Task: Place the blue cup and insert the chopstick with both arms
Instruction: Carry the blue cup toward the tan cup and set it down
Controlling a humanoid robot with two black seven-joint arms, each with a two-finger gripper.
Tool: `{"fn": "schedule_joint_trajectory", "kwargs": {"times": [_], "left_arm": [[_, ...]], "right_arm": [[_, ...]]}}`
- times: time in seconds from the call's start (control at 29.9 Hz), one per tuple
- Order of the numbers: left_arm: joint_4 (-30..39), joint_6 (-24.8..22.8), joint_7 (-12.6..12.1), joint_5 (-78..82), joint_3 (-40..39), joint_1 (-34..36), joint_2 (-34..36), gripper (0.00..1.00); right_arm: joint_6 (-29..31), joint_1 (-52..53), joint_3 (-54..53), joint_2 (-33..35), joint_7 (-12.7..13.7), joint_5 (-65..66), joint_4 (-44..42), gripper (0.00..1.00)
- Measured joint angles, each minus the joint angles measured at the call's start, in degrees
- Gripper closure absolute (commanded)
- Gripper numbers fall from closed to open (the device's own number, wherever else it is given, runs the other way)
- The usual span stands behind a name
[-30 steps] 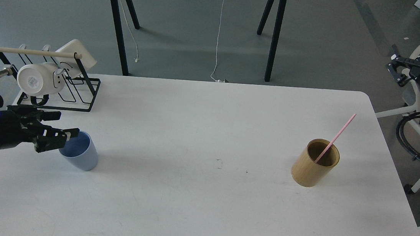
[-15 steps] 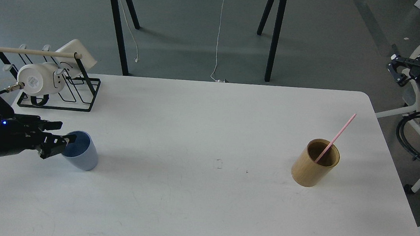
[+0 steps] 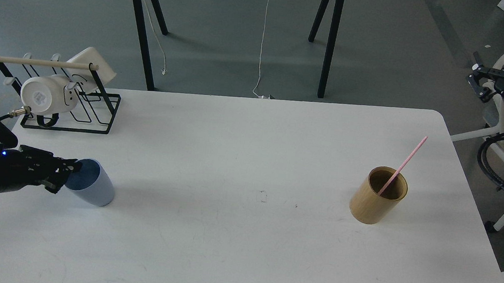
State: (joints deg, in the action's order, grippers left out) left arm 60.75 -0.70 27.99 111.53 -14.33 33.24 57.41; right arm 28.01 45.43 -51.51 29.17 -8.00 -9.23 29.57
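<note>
The blue cup (image 3: 90, 189) is gripped at its rim by the left hand (image 3: 64, 174) near the white desk's (image 3: 233, 241) left edge; the right hand (image 3: 486, 81) is held off the desk, and it is open.

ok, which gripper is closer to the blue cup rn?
Left. The left gripper is right at the rim of the blue cup, on its left side. The right gripper is far off, raised past the right edge of the table.

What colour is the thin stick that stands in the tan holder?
Pink. The stick leans in the tan holder, shown best in the head view.
</note>
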Motion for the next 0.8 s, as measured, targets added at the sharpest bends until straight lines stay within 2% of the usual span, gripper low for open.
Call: {"fn": "schedule_joint_trajectory", "kwargs": {"times": [0.2,0.27,0.4,0.54,0.64,0.7,0.8], "left_arm": [[1.57,-0.85,0.01,0.01,-0.22,3.12,0.06,1.0],[2.98,-3.16,0.0,0.01,-0.26,5.0,0.06,1.0],[8.27,-11.07,-0.43,0.01,-0.33,11.2,-2.2,1.0],[12.28,-19.71,-0.69,0.01,-0.41,19.84,-8.38,1.0],[13.23,-24.94,-1.06,0.01,-0.33,23.9,-16.13,1.0],[13.41,-26.59,-2.56,0.75,-0.16,25.04,-21.39,1.0],[13.37,-27.21,-6.08,5.46,0.04,26.11,-28.21,1.0]], "right_arm": [[0.0,0.01,-0.12,0.49,0.0,0.0,0.06,0.0],[-0.01,0.01,-0.19,0.63,0.0,0.0,0.11,0.0],[-0.02,0.22,-0.25,1.15,0.01,-0.01,0.32,0.0],[-0.02,3.17,0.3,2.57,0.09,0.0,0.51,0.0],[-0.02,5.23,1.16,3.95,0.09,0.07,0.51,0.0],[-0.02,5.91,1.5,4.26,0.09,0.09,0.51,0.0],[-0.02,6.31,1.65,4.45,0.1,0.09,0.5,0.0]]}}
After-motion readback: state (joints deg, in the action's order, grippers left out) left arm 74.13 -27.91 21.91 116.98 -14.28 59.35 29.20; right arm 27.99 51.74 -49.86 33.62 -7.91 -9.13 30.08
